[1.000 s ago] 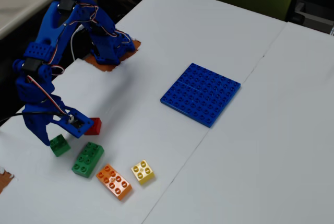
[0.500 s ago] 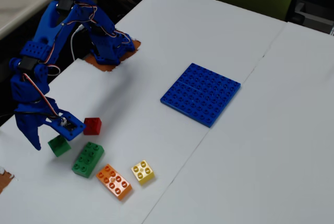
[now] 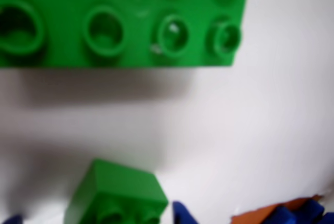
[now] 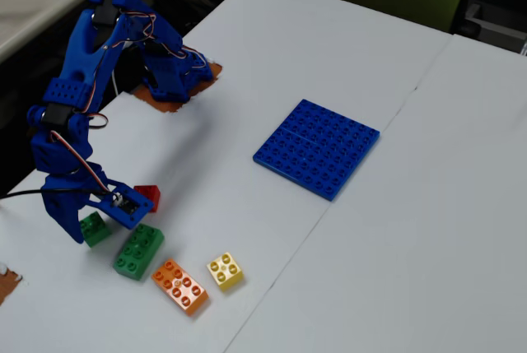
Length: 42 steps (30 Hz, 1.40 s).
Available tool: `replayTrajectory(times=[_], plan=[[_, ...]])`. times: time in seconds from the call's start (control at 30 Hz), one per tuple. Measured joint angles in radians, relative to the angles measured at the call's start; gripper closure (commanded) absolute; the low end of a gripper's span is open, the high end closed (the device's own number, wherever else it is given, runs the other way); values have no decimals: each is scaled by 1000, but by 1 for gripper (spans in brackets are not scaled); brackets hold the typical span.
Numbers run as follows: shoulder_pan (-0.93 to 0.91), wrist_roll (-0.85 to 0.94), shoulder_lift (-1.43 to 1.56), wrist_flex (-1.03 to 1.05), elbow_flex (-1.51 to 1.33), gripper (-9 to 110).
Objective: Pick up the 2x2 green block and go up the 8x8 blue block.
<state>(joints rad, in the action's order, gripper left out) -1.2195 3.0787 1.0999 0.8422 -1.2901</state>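
The step in hand is the reach for the 2x2 green block (image 4: 95, 228), which sits on the white desk (image 4: 329, 48) at the left of the fixed view, just beside the longer green 2x4 brick (image 4: 139, 251). The gripper (image 4: 92, 223) hangs right over it, its jaws spread either side of the brick and not yet closed on it. In the wrist view the 2x2 green block (image 3: 117, 195) shows at the bottom edge between two blue fingertips (image 3: 182, 214), with the 2x4 brick (image 3: 120, 20) beyond. Next, I judge, the jaws must settle squarely around the small brick, close, then lift and carry it right to the 8x8 blue block (image 4: 317, 147), well apart.
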Motion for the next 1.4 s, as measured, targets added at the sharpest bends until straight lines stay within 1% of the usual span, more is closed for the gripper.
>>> replayTrajectory(times=[0.47, 0.6, 0.87, 1.4], plan=[[0, -2, -32, -46, 2, 74], [5, -2, -37, -66, 2, 78], [9, 2, -38, -74, -17, 81], [17, -2, -14, -123, -60, 92]])
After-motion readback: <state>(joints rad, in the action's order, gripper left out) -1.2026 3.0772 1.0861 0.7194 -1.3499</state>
